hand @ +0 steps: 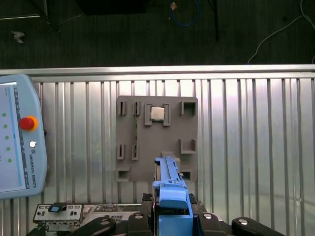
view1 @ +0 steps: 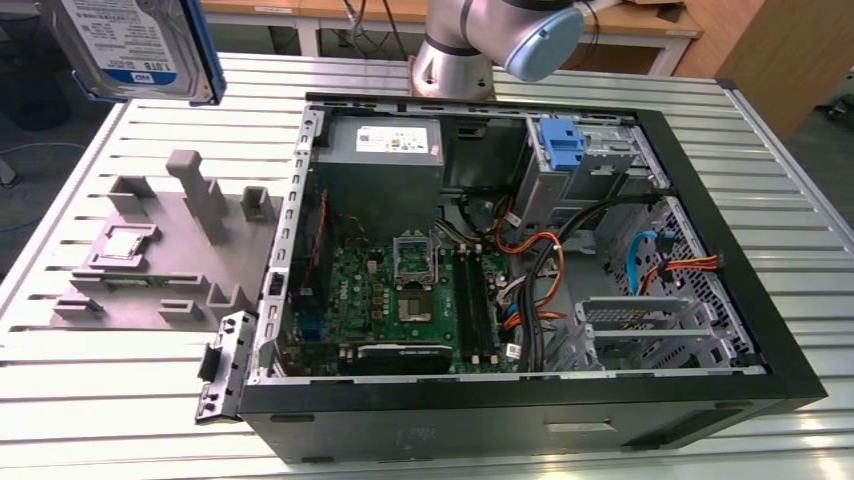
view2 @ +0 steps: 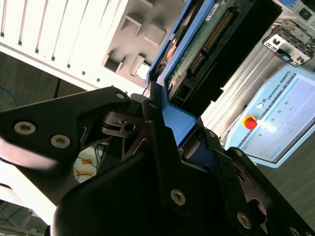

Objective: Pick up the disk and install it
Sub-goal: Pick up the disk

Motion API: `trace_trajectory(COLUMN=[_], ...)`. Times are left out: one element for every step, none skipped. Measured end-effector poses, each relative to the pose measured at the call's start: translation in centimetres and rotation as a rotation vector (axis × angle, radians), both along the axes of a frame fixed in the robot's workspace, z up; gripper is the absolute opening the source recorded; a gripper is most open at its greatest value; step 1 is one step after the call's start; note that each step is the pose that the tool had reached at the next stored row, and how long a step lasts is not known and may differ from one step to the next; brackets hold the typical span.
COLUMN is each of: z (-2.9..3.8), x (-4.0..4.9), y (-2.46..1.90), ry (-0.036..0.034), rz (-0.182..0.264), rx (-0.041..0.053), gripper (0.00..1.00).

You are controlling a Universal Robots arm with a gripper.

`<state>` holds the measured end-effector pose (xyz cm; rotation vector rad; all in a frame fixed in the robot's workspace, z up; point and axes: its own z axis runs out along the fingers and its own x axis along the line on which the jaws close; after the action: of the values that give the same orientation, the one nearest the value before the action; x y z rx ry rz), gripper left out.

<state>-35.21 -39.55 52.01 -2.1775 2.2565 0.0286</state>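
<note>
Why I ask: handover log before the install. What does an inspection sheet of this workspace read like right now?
Surface: slatted metal table, carrying the open case and the grey fixture.
Job's things: disk held in the air, to the exterior view's left of the open case; not yet installed.
Clutter: grey fixture holding a chip; loose metal plate beside the case.
Grippers: end effector shut on the disk's blue frame.
Cables: orange, blue and black cables inside the case.
Surroundings: pendant lying on the table; dark floor beyond the table edge.
</note>
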Motion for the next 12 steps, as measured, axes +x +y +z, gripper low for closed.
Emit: trace_trajectory(z=[0.0, 0.0, 0.0, 0.0, 0.0, 0.0, 0.0, 0.0, 0.0, 0.0, 0.0, 0.0], x=[0.03, 0.06, 0.09, 0.13, 0.15, 0.18, 0.21, 0.24, 0.27, 0.3, 0.33, 0.36], y=[0.0, 0.0, 0.0, 0.0, 0.0, 0.0, 0.0, 0.0, 0.0, 0.0, 0.0, 0.0], ry=[0.0, 0.0, 0.0, 0.0, 0.0, -0.0001, 0.0, 0.0, 0.0, 0.0, 0.0, 0.0], rz=[0.0, 0.0, 0.0, 0.0, 0.0, 0.0, 0.0, 0.0, 0.0, 0.0, 0.0, 0.0], rx=[0.0, 0.0, 0.0, 0.0, 0.0, 0.0001, 0.0, 0.0, 0.0001, 0.0001, 0.0, 0.0], gripper=[0.36, 0.36, 0.36, 0.36, 0.36, 0.36, 0.36, 0.36, 0.36, 0.36, 0.36, 0.36])
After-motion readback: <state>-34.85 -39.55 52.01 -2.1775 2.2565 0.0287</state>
